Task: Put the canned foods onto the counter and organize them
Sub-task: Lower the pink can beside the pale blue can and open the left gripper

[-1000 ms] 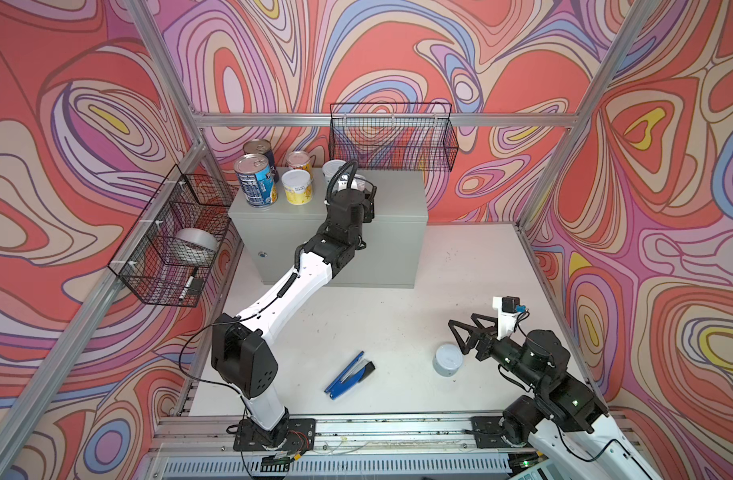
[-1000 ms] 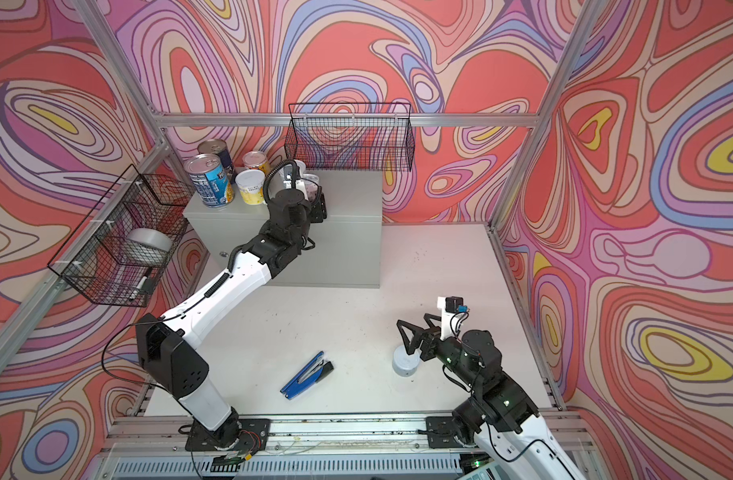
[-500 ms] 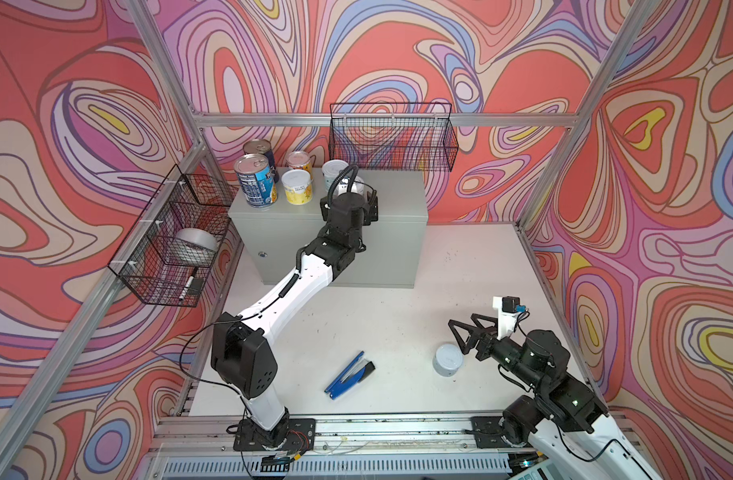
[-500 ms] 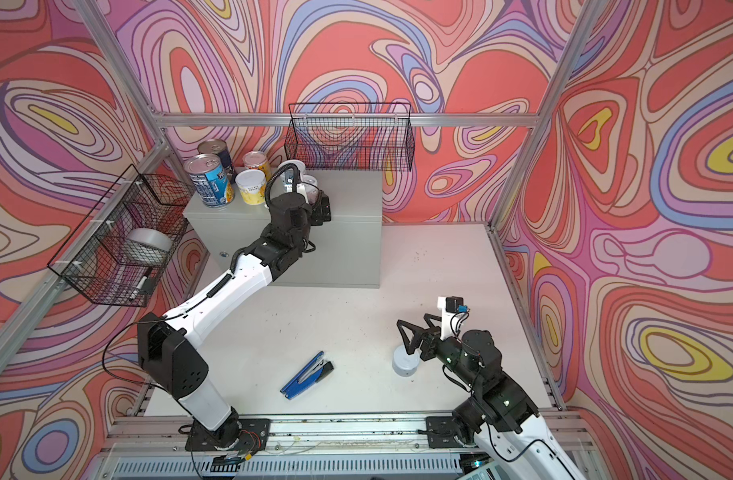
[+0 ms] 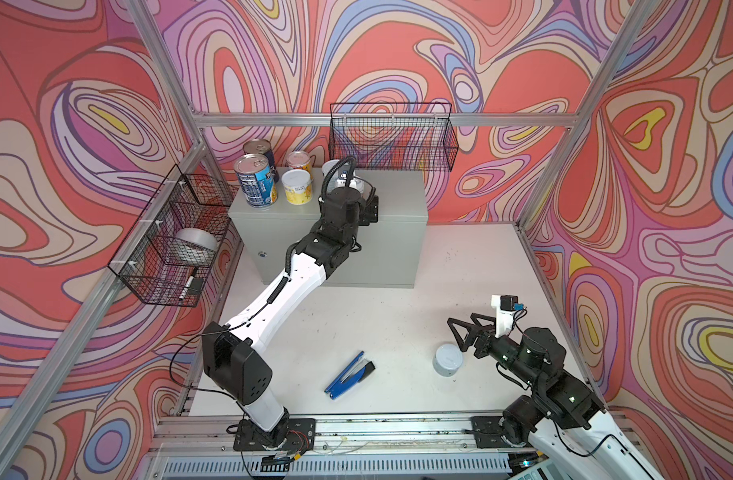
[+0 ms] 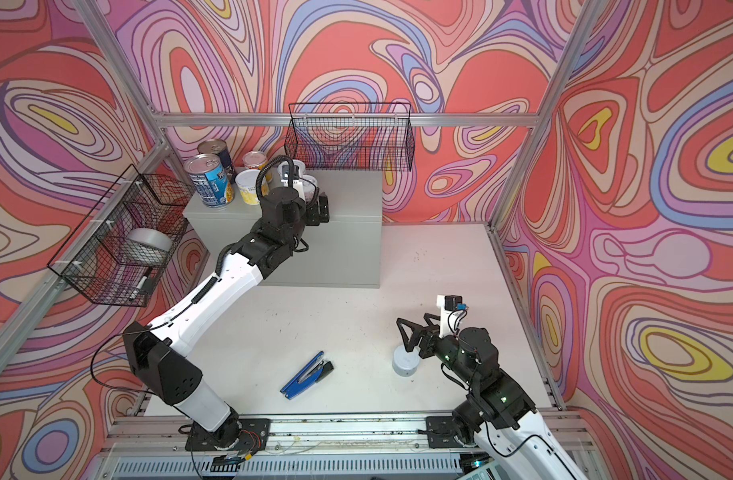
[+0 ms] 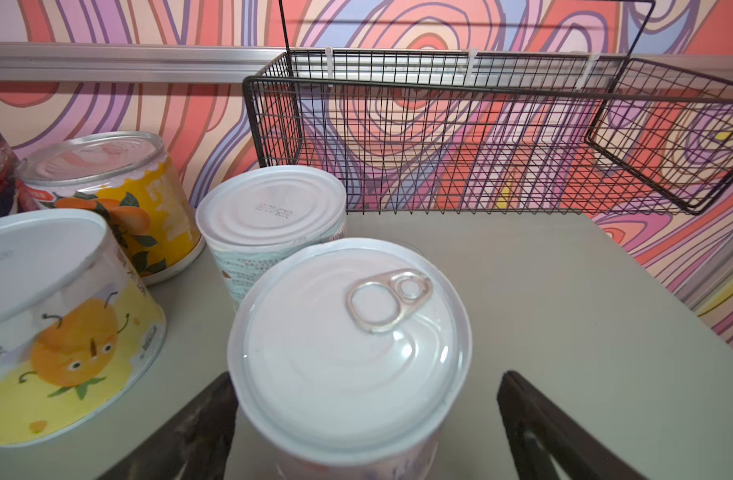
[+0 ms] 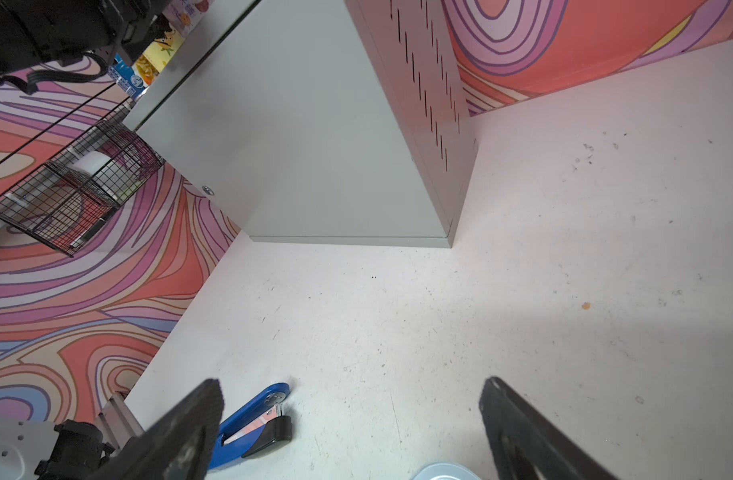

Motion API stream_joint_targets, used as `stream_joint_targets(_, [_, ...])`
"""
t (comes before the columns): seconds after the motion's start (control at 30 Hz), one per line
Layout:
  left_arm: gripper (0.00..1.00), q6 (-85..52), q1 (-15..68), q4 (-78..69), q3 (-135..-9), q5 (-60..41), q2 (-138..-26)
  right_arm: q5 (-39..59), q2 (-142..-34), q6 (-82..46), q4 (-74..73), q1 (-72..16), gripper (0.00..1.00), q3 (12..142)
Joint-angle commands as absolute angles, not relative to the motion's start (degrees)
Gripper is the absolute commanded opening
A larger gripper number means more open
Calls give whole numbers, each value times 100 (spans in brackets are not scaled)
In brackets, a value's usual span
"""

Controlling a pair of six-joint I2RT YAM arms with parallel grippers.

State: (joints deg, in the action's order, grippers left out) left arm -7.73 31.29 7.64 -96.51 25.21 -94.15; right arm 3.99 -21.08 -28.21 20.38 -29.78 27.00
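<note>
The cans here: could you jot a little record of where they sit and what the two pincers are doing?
On the counter: six cans, standing, grouped at one end
On the table: one grey can, blue stapler
Left pincer: open, jaws either side of the pull-tab can
Right pincer: open, above the grey can, not gripping it
Left to place: the grey can

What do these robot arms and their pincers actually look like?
The left arm and right arm are white shells with black joints and loose black cables. The left gripper and right gripper each have two black tapering fingers.
</note>
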Motion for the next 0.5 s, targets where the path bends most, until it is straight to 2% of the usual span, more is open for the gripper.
stream_joint_targets(0.0, [100,-826,3103,1143,-9768,2467,-9109,289,-2031,-2898,1912,-3006,99,2571])
stream_joint_targets(0.47, [100,-701,3261,1745,-9942,2533,-8892,393,-2057,-2865,1881,-3007,98,2542])
